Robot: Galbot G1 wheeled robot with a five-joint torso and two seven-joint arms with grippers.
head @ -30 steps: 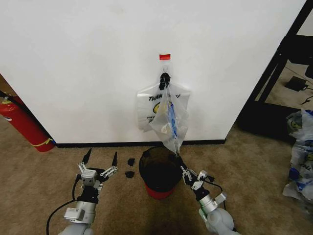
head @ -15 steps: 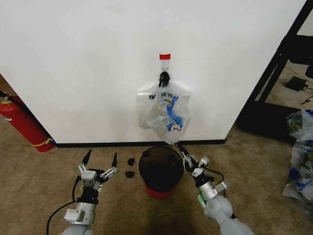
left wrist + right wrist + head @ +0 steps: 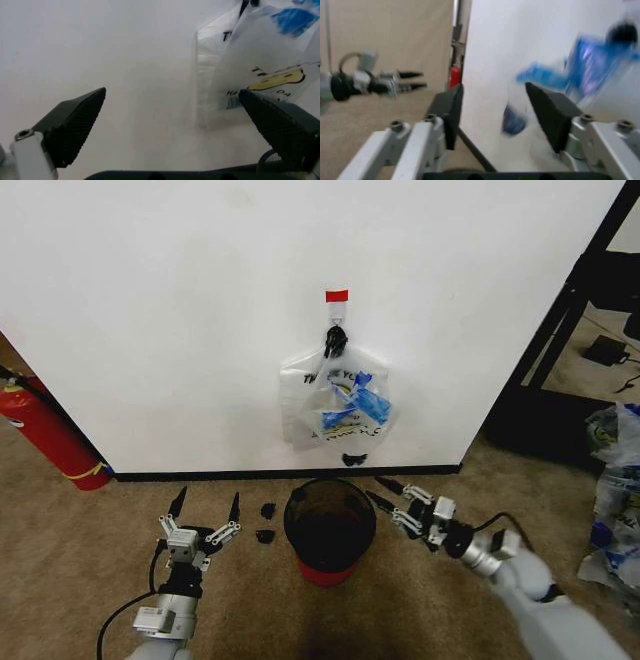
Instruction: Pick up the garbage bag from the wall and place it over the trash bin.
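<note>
Garbage bag (image 3: 335, 402) hangs long-axis-down from the hook on the wall (image 3: 180, 310), directly above the trash bin (image 3: 330, 525), up and to the left of the nearer right hand (image 3: 380, 492), fingers spread and empty, while the left hand (image 3: 207, 503) waits spread left of the bin.

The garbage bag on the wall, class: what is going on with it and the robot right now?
The garbage bag hangs from the hook on the wall, with neither pincer gripping it. The right pincer is open, low beside the trash bin and below the bag. The left pincer is open too, parked over the carpet left of the bin. The bin has no bag on it yet.
</note>
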